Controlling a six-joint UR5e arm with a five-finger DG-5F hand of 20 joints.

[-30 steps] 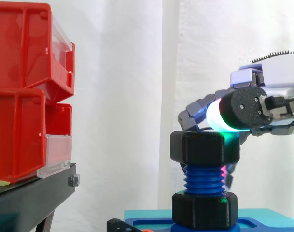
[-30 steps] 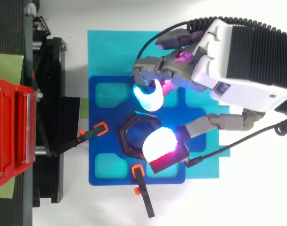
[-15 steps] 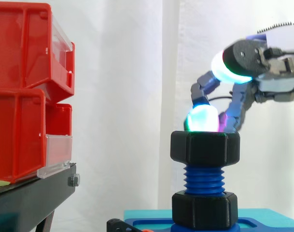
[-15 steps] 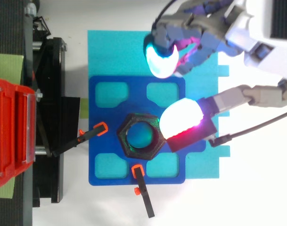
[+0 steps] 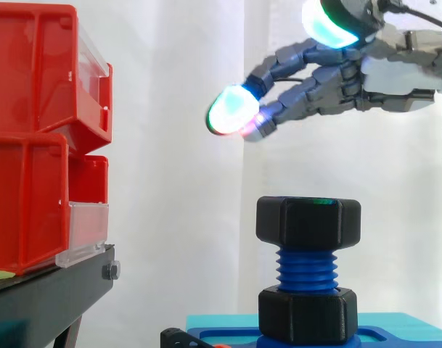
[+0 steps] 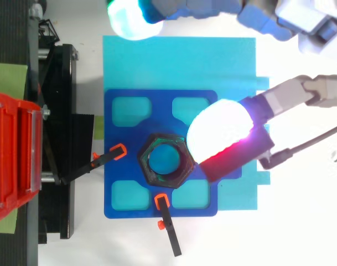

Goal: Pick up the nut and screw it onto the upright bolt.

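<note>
Nut [image 5: 308, 221] sits level on the top end of the upright bolt [image 5: 308, 269], with several turns of blue thread bare beneath it. Under that thread a lower nut [image 5: 308, 314], black and six-sided like the first, sits at the bolt's foot on the plate [image 5: 402, 335]. From above, the nut [image 6: 164, 160] is a black hexagon at the middle of the dark blue plate [image 6: 204, 206], and the bolt's blue end shows in its hole. The plate lies on a cyan mat [image 6: 179, 61].

The hand [image 5: 384, 72] hangs above the nut and to its right in the side view, well clear of it. Its fingers are stretched out and apart, closed on nothing. One glowing pad [image 5: 231, 112], cyan-green with a red edge, points left before the curtain [image 5: 177, 217], higher than the nut. In the top view a white pad [image 6: 221, 130] with a red underside overlaps the plate just right of the nut, and a cyan pad [image 6: 126, 16] lies beyond the mat's far edge.

Two black clamps with orange tips point at the nut: one clamp [image 6: 110, 155] from the left, the other clamp [image 6: 165, 219] from below, both tips near it but apart from it.

Red bins [image 5: 32, 130] are stacked on the black stand [image 5: 46, 297] at the left, well apart from the bolt.
</note>
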